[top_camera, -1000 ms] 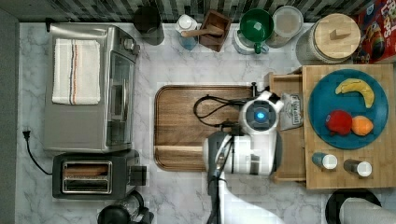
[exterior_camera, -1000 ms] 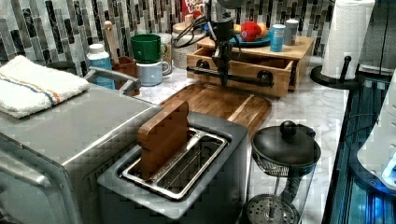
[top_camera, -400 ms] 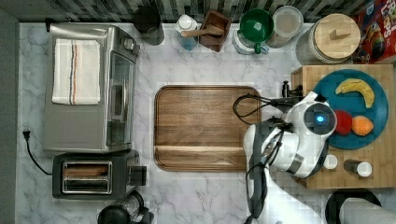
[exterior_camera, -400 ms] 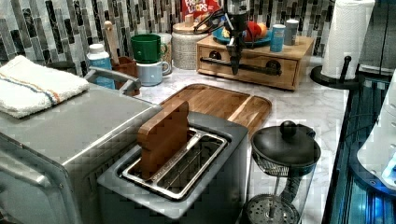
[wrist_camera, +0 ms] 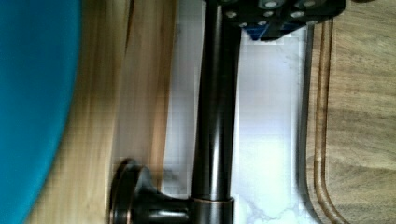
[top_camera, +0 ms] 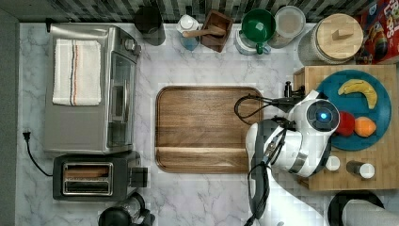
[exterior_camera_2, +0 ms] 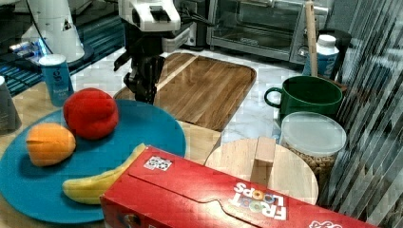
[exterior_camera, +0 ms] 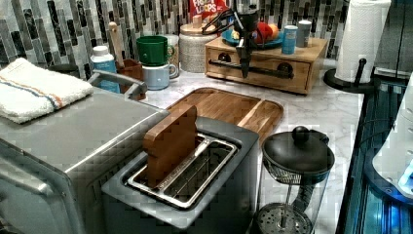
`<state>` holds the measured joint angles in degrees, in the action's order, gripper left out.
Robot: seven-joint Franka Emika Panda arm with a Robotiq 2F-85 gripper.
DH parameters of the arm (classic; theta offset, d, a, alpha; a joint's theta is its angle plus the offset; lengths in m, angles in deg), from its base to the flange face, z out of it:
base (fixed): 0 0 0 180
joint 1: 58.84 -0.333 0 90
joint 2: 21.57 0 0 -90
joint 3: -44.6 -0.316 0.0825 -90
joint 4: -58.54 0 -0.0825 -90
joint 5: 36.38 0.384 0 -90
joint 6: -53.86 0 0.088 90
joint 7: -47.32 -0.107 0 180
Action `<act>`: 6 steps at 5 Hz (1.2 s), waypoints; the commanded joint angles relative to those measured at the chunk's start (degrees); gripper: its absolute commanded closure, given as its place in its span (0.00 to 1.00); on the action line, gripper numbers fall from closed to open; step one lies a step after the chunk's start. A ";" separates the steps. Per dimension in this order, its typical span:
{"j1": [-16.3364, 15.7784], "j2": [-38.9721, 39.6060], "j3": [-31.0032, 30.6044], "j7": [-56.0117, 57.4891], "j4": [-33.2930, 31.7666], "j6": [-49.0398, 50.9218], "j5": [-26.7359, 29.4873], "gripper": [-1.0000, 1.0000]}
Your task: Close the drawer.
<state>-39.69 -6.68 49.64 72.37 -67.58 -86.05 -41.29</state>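
**Drawer flush in its box, gripper at the handle**

Top view: the arm (top_camera: 301,146) reaches over the edge of the light wood top board (top_camera: 376,176) on the side facing the dark tray (top_camera: 207,127). Its wrist covers part of the blue plate (top_camera: 379,101), which carries a banana (top_camera: 360,89), a red fruit and an orange one. A strip of marble counter (top_camera: 202,202) lies between the tray and the board.

Left view: the drawer (exterior_camera: 272,61) is pushed in, with its front level with the face of the bamboo box under the top board. A dark bar handle (exterior_camera: 268,72) runs across the front. The gripper (exterior_camera: 245,66) hangs straight down and crosses the bar left of its middle in the left view. I can't tell whether it is clamped on the bar or just in front of it.

Right view: the gripper points down just past the plate's rim, at the board's tray-side edge, with the tray behind it. A cereal box (exterior_camera_2: 199,199) is in the foreground.

Wrist view: the handle bar runs lengthwise up to the gripper body, and one round mount (wrist_camera: 135,200) is fixed into the wood front. The marble is under the bar, and the tray's grooved rim lies beyond that. The grip state can't be read here either.
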 commanded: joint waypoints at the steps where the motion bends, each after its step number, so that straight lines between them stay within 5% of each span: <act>1: 3.31 -1.51 4.83 -3.84 6.72 -1.42 -2.87 1.00; 6: 3.58 -1.52 4.55 -3.92 6.73 -1.42 -2.97 1.00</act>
<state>-39.95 -6.72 49.45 70.58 -67.58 -86.24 -43.43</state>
